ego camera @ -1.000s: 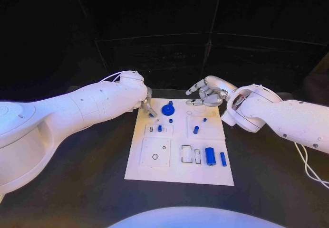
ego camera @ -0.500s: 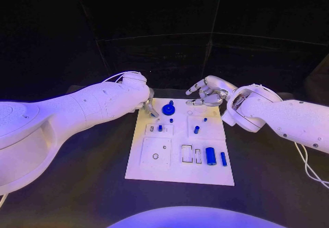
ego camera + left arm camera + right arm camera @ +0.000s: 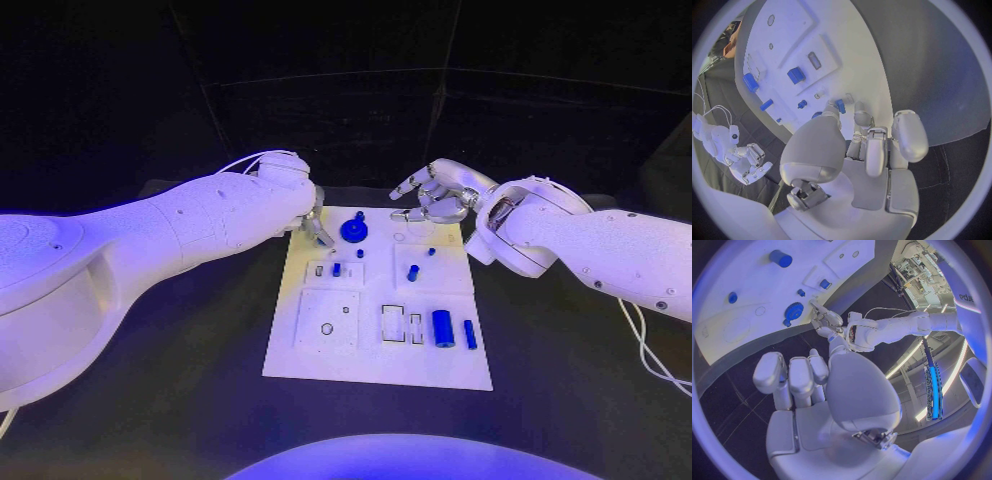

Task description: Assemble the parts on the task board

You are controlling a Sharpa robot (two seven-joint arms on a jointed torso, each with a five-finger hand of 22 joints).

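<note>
We start on the task board (image 3: 378,300), the white plate lying in the middle of the head view on the black worktop (image 3: 173,400). At its upper edge sits the blue gear (image 3: 353,232), with small blue pegs (image 3: 413,272) scattered just below it, and a blue cylinder (image 3: 443,328) beside a slim blue bar (image 3: 470,334) toward the lower right of the board.

The left hand (image 3: 309,222) comes in from the upper left, its fingers (image 3: 833,111) reaching down just beside the gear and a small blue part at that edge. We cannot tell whether they are pinching anything or merely touching; the contact is too small to read. The right hand (image 3: 437,196) hovers above the board's upper right corner, fingers loosely curled, apart from one another, and holding nothing.

We judge the step in hand to be seating or picking a part next to the gear. To do it well, we would want the left fingers coming straight down, the part kept upright over its hole, and light pressure so the gear is not nudged off its seat. The right hand would do well to stay clear, or steady the board's edge if it slides.
</note>
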